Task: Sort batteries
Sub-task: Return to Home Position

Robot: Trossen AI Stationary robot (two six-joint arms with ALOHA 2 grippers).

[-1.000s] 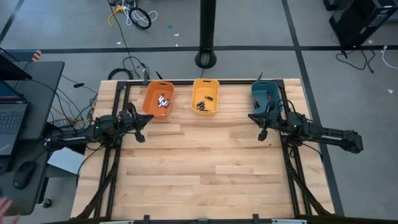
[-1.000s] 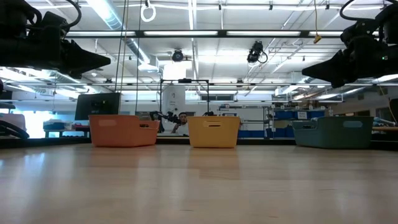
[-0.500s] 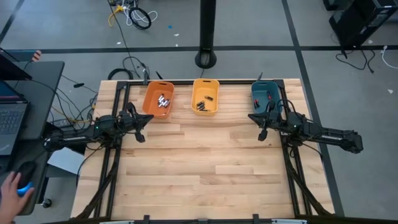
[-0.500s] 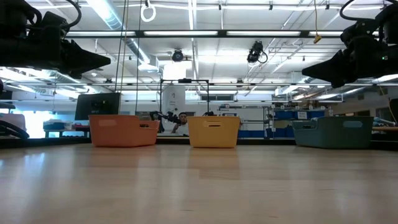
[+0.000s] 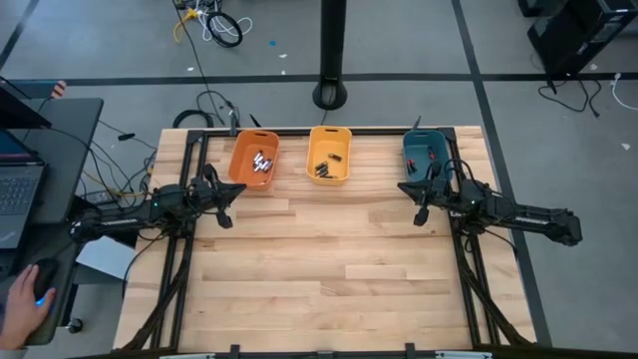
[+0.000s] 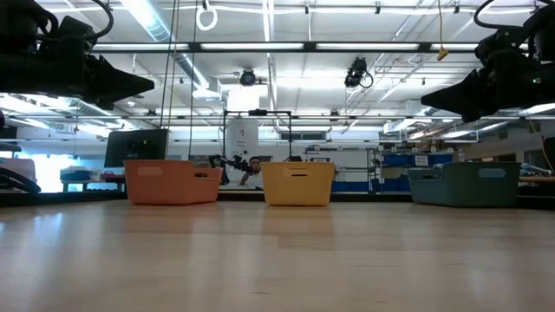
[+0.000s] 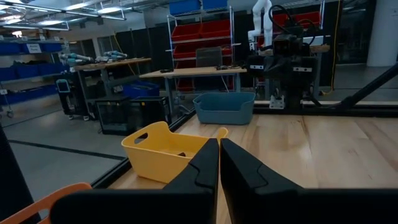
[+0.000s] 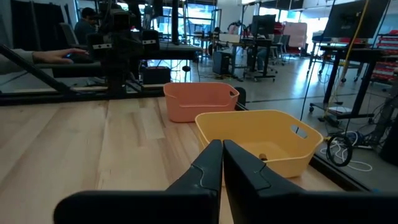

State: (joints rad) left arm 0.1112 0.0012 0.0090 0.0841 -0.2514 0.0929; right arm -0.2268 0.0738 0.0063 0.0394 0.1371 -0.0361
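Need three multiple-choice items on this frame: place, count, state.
1. The yellow plastic bin stands: A at the row's left end; B in the middle; C at its right end.
2. Plastic bins on the wooden table: A two; B three; C four.
3. The left claw is: A wide open; B shut on a bin rim; C shut, empty.
Key: B, orange plastic bin and teal plastic bin flank it; B, the high view shows three; C, its wrist view shows it closed on nothing.

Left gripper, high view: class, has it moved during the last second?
No. The left gripper stays in the same spot beside the near corner of the orange bin, with its fingers shut as before.
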